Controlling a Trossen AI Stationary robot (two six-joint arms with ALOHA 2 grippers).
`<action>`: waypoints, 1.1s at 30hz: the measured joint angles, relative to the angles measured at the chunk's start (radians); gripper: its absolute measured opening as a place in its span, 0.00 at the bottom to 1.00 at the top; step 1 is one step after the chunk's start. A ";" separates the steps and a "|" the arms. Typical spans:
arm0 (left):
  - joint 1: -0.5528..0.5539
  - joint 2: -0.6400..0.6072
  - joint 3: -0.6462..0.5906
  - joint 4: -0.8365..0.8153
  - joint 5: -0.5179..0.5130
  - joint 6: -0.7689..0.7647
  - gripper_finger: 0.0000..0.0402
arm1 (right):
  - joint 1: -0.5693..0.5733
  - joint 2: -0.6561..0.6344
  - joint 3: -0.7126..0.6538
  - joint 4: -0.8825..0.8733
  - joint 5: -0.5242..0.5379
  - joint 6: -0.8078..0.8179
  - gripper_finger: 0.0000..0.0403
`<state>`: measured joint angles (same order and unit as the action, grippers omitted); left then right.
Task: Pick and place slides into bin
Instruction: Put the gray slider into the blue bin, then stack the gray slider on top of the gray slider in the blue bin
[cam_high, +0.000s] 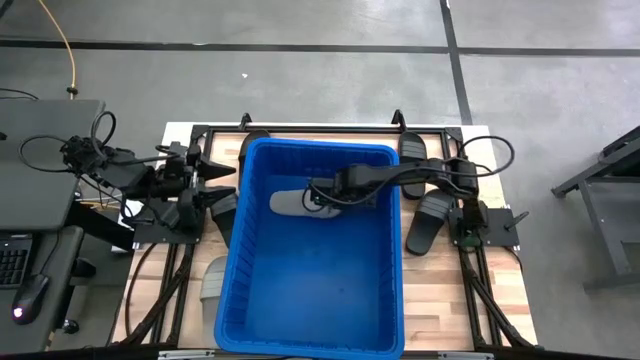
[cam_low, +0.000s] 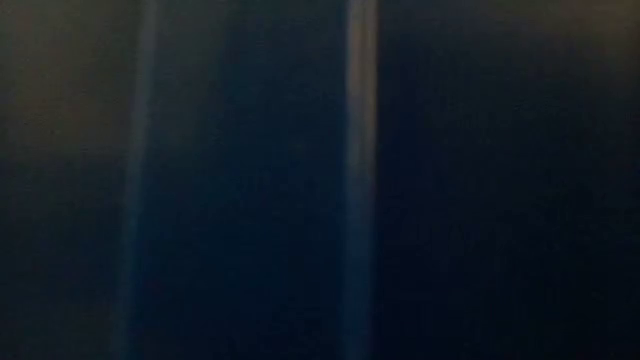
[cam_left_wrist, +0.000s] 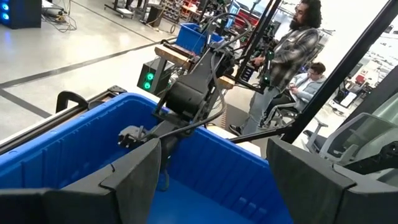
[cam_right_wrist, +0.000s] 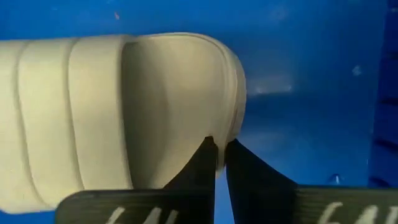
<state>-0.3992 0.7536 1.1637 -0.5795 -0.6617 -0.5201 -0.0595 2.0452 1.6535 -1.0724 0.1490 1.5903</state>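
Right gripper (cam_right_wrist: 221, 149) pinching beige slide (cam_right_wrist: 118, 112) (over blue bin (cam_high: 250, 260)), left gripper (cam_left_wrist: 211, 180) wide beside bin

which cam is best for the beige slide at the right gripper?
Right wrist view: the beige slide fills the picture, its edge pinched by the right gripper, blue bin behind. High view shows it small inside the bin. Left wrist view does not show it; low view is all blur.

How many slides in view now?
6. One beige slide inside the bin, pinched by the right gripper; black ones at its far-left corner, left side, far-right corner, right side; a light one near-left. More may be hidden.
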 joint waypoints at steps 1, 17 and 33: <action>0.000 0.000 0.000 0.000 0.000 0.000 0.70 | -0.003 0.004 0.000 -0.001 -0.002 -0.003 0.00; 0.000 0.002 0.000 -0.028 0.000 0.000 0.70 | -0.044 0.045 0.000 -0.022 -0.071 -0.073 0.29; 0.000 0.001 0.000 -0.080 0.036 0.007 0.70 | 0.026 0.043 0.068 -0.064 -0.050 -0.151 0.55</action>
<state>-0.3992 0.7547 1.1637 -0.6599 -0.6255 -0.5132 -0.0331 2.0884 1.7216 -1.1366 0.0992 1.4397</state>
